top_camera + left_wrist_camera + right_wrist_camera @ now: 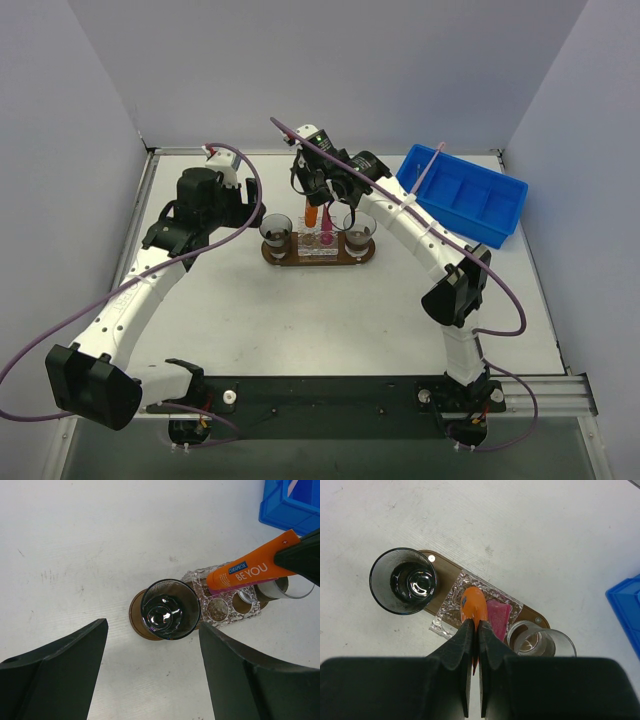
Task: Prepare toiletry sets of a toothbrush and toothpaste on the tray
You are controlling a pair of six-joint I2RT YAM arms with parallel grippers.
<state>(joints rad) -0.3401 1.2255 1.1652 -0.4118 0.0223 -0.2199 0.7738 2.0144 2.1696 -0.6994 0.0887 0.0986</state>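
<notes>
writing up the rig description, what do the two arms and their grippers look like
Both the left arm and right arm are white links joined by bulky black joint housings. A thin purple cable loops along each. The left gripper and right gripper have plain matte black wedge-shaped fingers tapering to the tips.

We see a robot lab: white table (pixel 300 320) between plain grey walls (pixel 380 70), left arm (pixel 130 300) and right arm (pixel 420 235) bolted at the bottom edge.

Glossy glass cup (pixel 410 582), seemingly wooden tray (pixel 529 613)
</notes>
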